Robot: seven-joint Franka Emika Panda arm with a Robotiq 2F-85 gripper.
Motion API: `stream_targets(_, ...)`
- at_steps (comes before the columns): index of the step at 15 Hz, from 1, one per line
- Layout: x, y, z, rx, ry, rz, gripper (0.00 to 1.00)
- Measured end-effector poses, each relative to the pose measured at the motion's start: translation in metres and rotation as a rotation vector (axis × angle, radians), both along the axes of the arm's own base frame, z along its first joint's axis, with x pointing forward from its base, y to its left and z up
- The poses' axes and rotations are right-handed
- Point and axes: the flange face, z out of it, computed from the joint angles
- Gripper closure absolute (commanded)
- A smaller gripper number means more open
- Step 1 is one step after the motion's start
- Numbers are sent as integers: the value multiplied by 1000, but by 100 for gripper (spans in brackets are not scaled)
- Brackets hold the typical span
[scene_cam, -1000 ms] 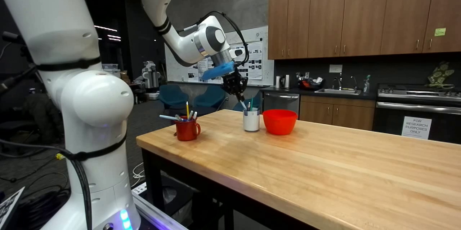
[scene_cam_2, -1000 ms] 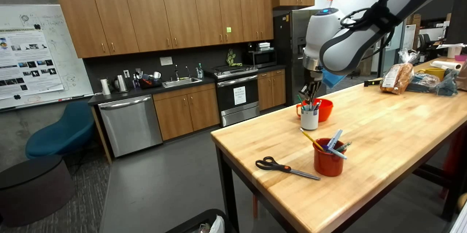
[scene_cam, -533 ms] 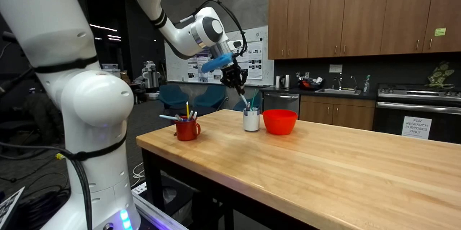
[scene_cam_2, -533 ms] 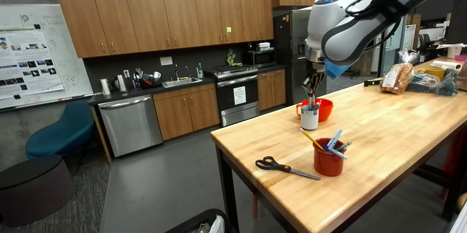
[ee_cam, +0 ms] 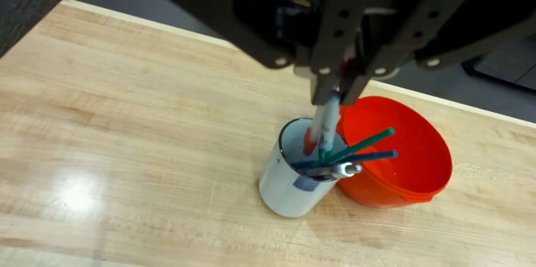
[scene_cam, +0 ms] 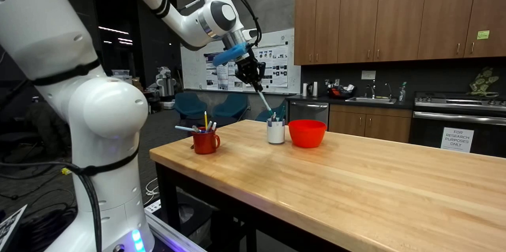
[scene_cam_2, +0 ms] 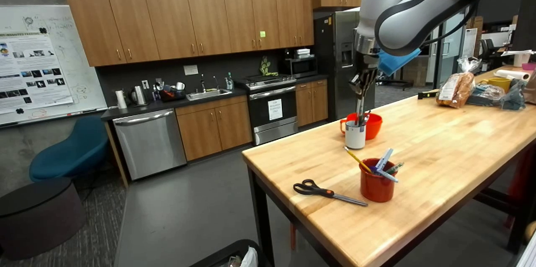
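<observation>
Over the grained-wood tabletop [ee_cam: 146,133] hangs the black gripper [ee_cam: 336,95]; below stand a round red plastic bowl [ee_cam: 402,145], a red cylindrical mug [scene_cam_2: 377,187] of pens [scene_cam_2: 384,159] and a dark-rimmed white cup [ee_cam: 289,191] of thin sticks [ee_cam: 370,140]. The gripper pinches two slim white markers [ee_cam: 330,124], ends at the cup's mouth.

White markers [ee_cam: 331,119] aslant in hand [ee_cam: 336,96], red and green ends at cup [ee_cam: 284,191].

In an exterior view, clock from centre: scissors [scene_cam_2: 328,192] at 5 o'clock, on table [scene_cam_2: 293,158]; bagged bread [scene_cam_2: 454,90] at 3; fridge [scene_cam_2: 328,66] at 2; upper cabinets [scene_cam_2: 205,11] at 11; teal chair [scene_cam_2: 71,152] at 9; ottoman [scene_cam_2: 39,221] at 8.
</observation>
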Motion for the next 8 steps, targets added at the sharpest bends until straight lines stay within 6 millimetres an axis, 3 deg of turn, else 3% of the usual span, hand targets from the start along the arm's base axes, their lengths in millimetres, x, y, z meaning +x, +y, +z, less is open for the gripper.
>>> stream_targets(8,-45,33,23,55,29,55,97)
